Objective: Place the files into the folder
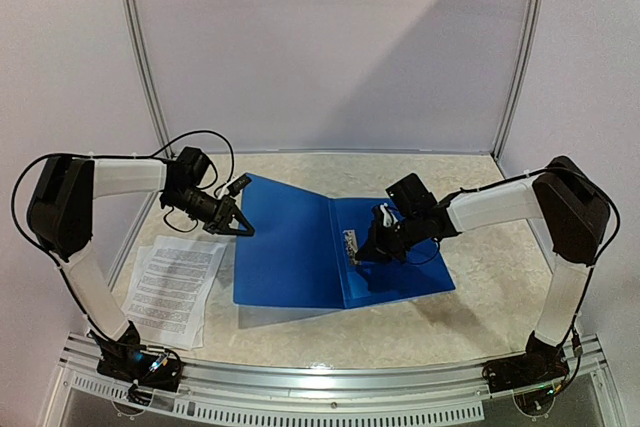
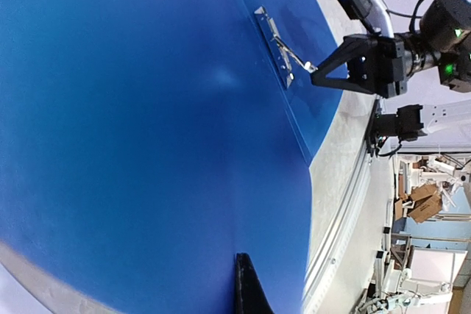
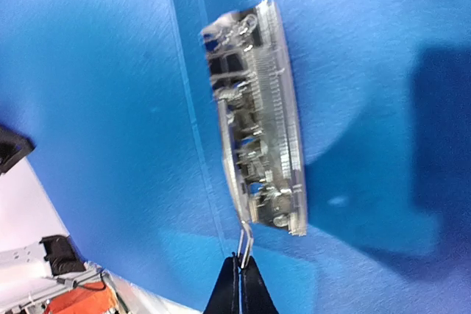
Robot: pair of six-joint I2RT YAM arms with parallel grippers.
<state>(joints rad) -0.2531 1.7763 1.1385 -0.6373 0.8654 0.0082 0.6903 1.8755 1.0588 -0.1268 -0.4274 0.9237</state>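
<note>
Two pincers busy: left pincer point(image 1: 243, 230) grips edge of raised cover of the stiff open folder point(image 1: 290, 257) mid-worktop point(image 1: 490, 267), right pincer point(image 3: 238, 262) clamped on wire of metal clip point(image 3: 257, 115), w/ thin, floppy files point(image 1: 178, 287) just left, best grabbed by an edge imo.

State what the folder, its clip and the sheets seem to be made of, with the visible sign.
The folder: likely thin plastic, royal blue, faintly textured with a soft sheen. The clip: metal, bright and silvery, reflecting the blue around it. The sheets: paper by the look, matt white with printed black lines, lying flat.
</note>
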